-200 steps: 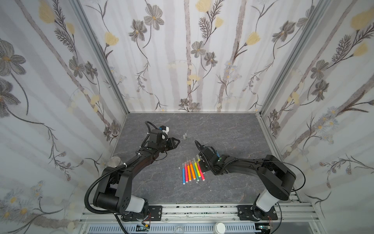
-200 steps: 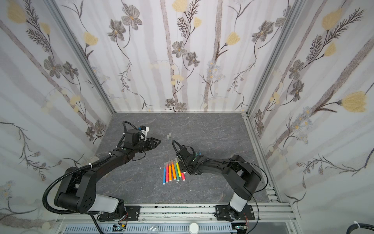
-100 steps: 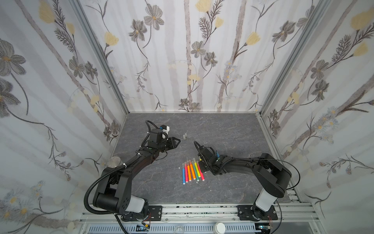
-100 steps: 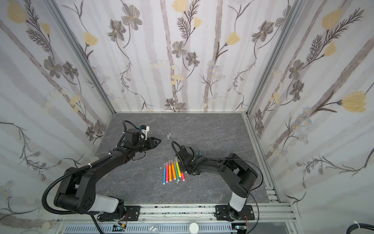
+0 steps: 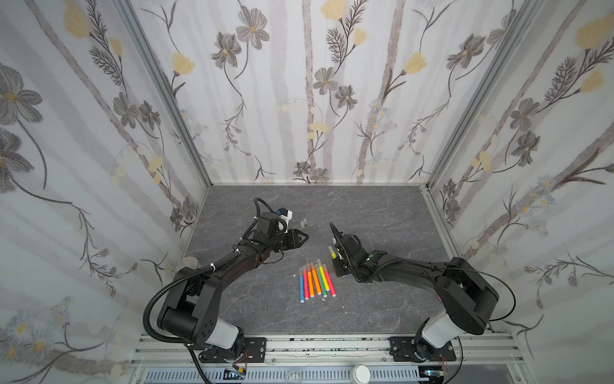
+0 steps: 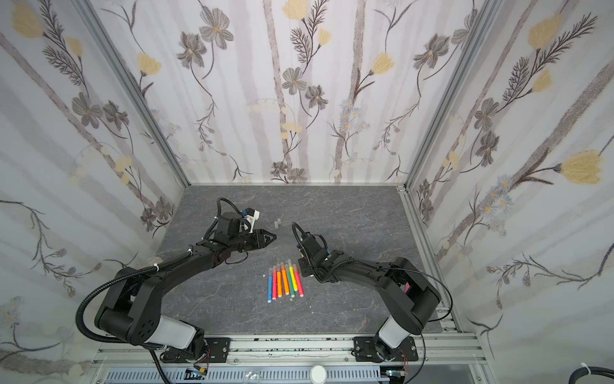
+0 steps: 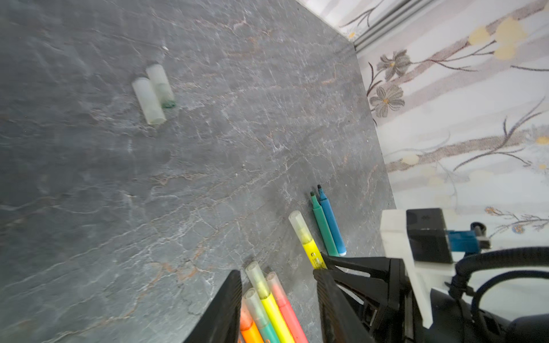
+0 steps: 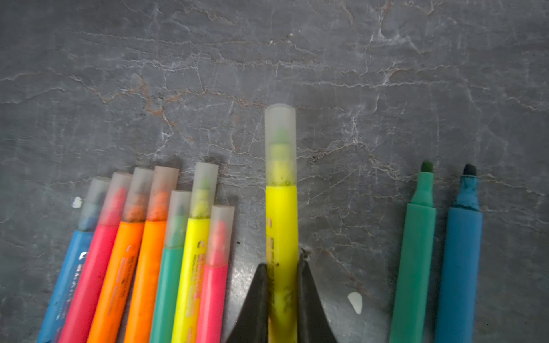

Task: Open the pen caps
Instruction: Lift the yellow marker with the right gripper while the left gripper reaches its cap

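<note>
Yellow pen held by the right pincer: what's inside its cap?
Through the frosted cap the tip of the yellow pen shows, yellowish with a greenish end; the cap is on. The right pincer is shut on the barrel, covering its sides; the rear end cannot be seen.

No wording can be read. Print runs lengthwise along the barrels of the pens [image 8: 166, 267]: white on the blue pen [image 8: 69, 267], dark on the orange pens [image 8: 118, 267], the row's yellow pen [image 8: 193, 261] and the lone yellow pen [image 8: 281, 225]. Both yellow lines begin with a C-like mark; the rest is blur.
</note>
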